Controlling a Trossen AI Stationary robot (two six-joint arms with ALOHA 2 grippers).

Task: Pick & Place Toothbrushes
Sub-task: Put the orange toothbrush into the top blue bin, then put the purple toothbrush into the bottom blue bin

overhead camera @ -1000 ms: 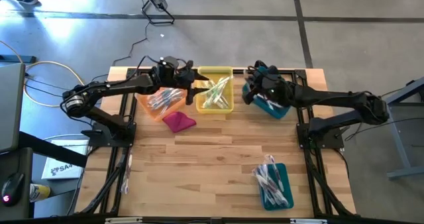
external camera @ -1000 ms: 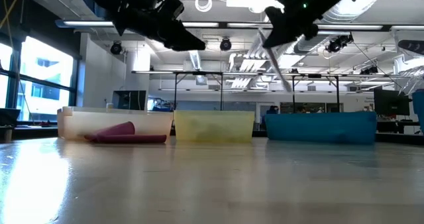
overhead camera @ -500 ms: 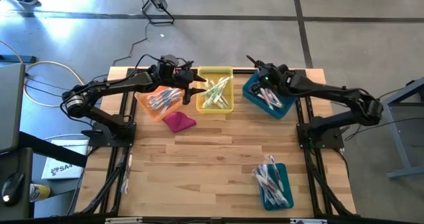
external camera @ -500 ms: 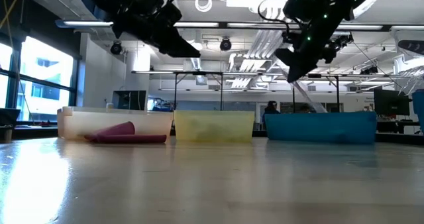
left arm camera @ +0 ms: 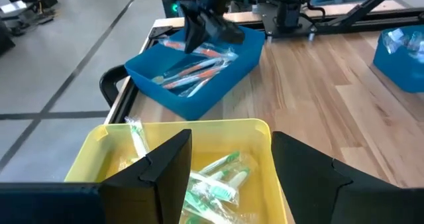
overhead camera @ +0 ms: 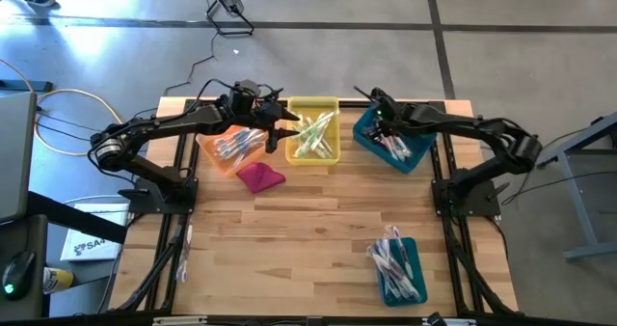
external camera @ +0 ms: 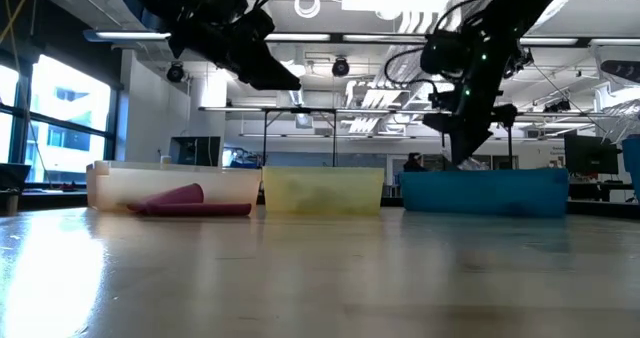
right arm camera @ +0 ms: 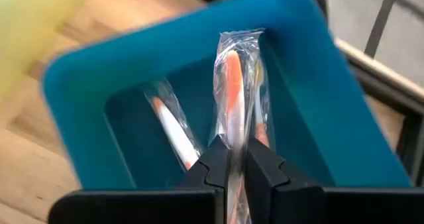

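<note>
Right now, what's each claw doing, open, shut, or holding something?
Left gripper: open, empty, above the yellow bin.
Right gripper: shut on a wrapped toothbrush, over the teal bin.

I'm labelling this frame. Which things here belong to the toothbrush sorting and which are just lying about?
Job:
- wrapped toothbrush in the shut right pincer
- teal bin below it
- yellow bin of green brushes
- orange bin
- near teal bin
- open left pincer

Lying about:
- magenta cloth

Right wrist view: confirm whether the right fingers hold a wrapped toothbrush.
Yes, the right gripper has its fingers pinched on a wrapped orange toothbrush over the teal bin.
</note>
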